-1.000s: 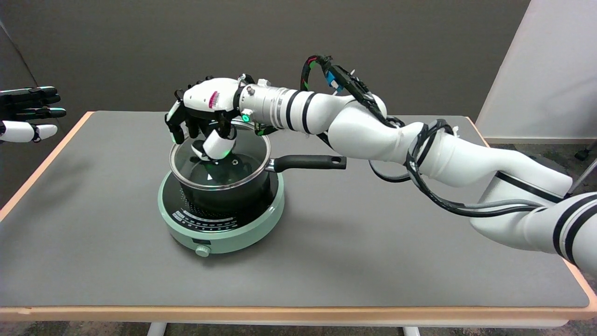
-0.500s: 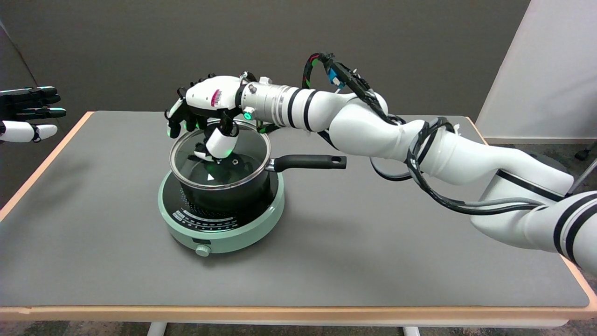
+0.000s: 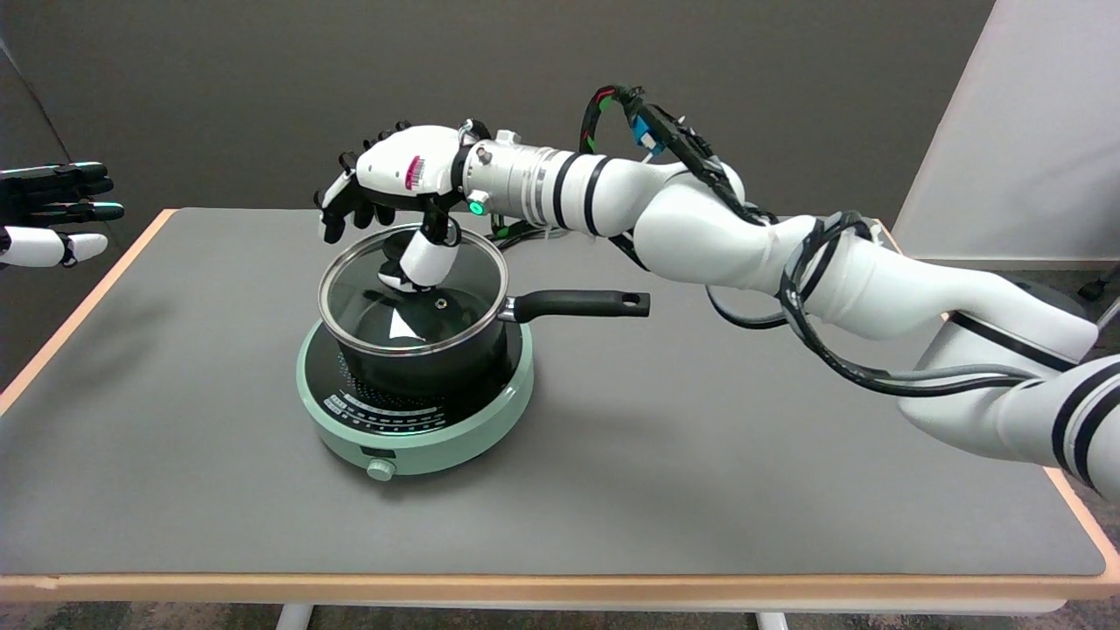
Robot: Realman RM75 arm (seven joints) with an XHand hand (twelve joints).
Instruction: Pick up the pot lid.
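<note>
Glass and steel, that's the pot lid (image 3: 418,302), sitting on the black saucepan (image 3: 429,359), which rests on the mint-green induction hob (image 3: 411,429) towards the left of the grey surface (image 3: 700,490). Over it hangs the right hand (image 3: 398,197), palm down above the lid's far side, dark fingers (image 3: 337,210) curled forward and apart, the white thumb (image 3: 424,258) dipping to where the knob ought to be. Is it gripping? Hard to call: the thumb covers the knob, and I cannot tell whether anything is pinched between thumb and fingers. The lid looks level and seated in its rim, so by my reading nothing has been raised yet. The saucepan's long black handle (image 3: 573,304) points right, clear of the arm's path, which leaves the top free for a reach from above. Reflections cloud the glass, so the pan's contents stay unknown. At the far left edge the idle left hand (image 3: 52,214) is cut off by the frame.
</note>
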